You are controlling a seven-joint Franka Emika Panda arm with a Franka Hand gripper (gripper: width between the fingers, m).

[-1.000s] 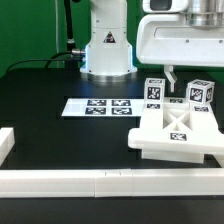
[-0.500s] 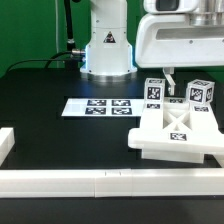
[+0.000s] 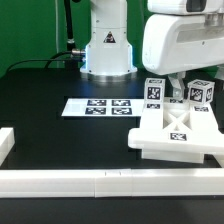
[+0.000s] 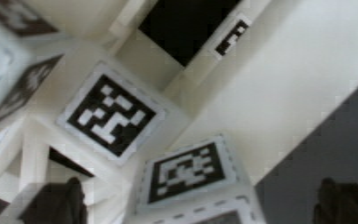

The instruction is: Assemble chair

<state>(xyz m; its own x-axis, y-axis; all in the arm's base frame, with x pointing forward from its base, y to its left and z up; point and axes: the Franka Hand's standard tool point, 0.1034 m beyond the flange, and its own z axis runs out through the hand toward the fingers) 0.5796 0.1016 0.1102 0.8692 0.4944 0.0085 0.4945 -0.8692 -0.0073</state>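
The chair parts lie at the exterior view's right. An X-braced frame [image 3: 178,127] rests on a flat white panel [image 3: 150,146]. Two tagged square legs [image 3: 154,91] [image 3: 201,95] stand behind it. My gripper [image 3: 179,87] hangs low astride the right one of these legs, its fingertips partly hidden behind the parts. In the wrist view my gripper [image 4: 201,205] is open. Its dark fingers [image 4: 59,200] stand on either side of a tagged white leg [image 4: 190,170], with a gap on each side. Another tagged part [image 4: 105,112] lies just beyond.
The marker board [image 3: 98,106] lies flat on the black table at the middle. A long low white rail [image 3: 90,181] runs along the near edge, with a short piece [image 3: 5,143] at the exterior view's left. The robot base [image 3: 107,50] stands at the back.
My gripper has turned in place. The chair parts have not moved.
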